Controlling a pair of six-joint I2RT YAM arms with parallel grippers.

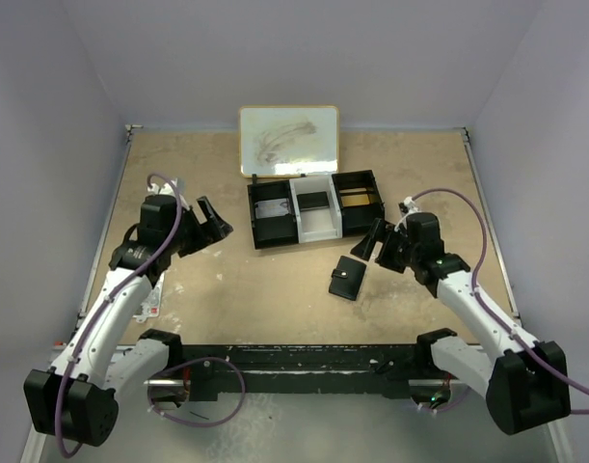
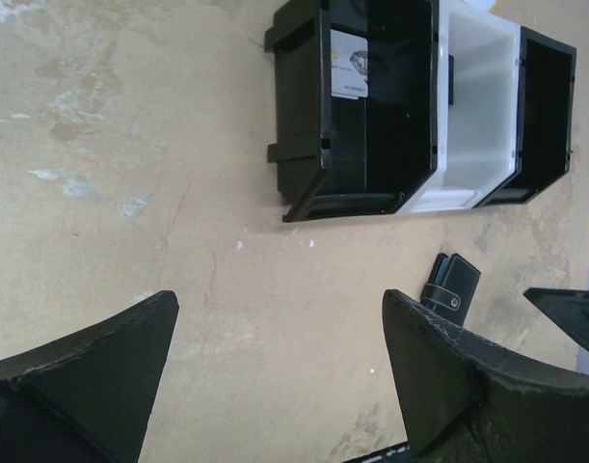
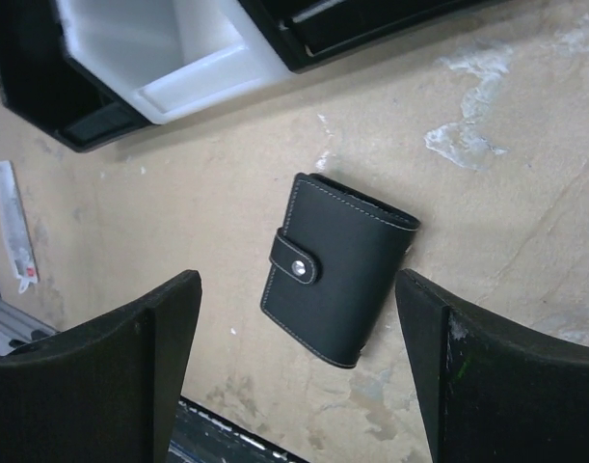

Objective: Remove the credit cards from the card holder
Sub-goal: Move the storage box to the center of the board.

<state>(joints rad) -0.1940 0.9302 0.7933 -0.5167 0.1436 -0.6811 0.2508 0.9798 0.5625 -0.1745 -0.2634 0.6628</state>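
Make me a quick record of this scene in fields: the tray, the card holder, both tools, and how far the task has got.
tray: three compartments, black, white, black; a card in the left black one
card holder: closed, snap tab fastened, lying flat on the near side of the tray
left tool: open, empty, left of the tray
right tool: open, empty, aimed at the card holder, not touching it
progress: card holder not yet opened

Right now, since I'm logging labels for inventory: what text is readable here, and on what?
Nothing reads clearly.
White card in the black-and-white plastic tray: printed marks, too blurred to read.
Thin white strip lying flat: too small to read.
White rectangular board: grey smudges, no words.
Small black stitched card holder: no text.
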